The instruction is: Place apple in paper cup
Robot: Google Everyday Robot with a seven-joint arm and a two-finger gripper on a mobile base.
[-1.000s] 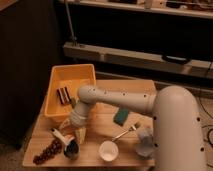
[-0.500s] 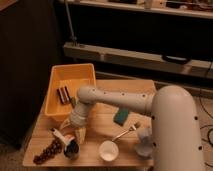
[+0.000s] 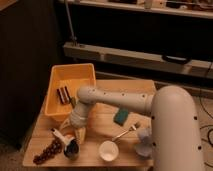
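My gripper [image 3: 73, 128] hangs from the white arm over the left part of the wooden table [image 3: 100, 122], pointing down just in front of the yellow bin. Its two pale fingers [image 3: 80, 133] stand apart, so it is open, and I see something orange-red between them. The apple is partly hidden from this view. The paper cup [image 3: 108, 150], small, white and upright, stands near the table's front edge, to the right of the gripper and apart from it.
A yellow plastic bin [image 3: 70, 82] holding a dark item sits at the back left. A dark grape bunch [image 3: 46, 150] and a dark round white-handled object [image 3: 70, 147] lie front left. A green sponge [image 3: 121, 116], a utensil [image 3: 127, 131] and a pale object [image 3: 143, 143] lie to the right.
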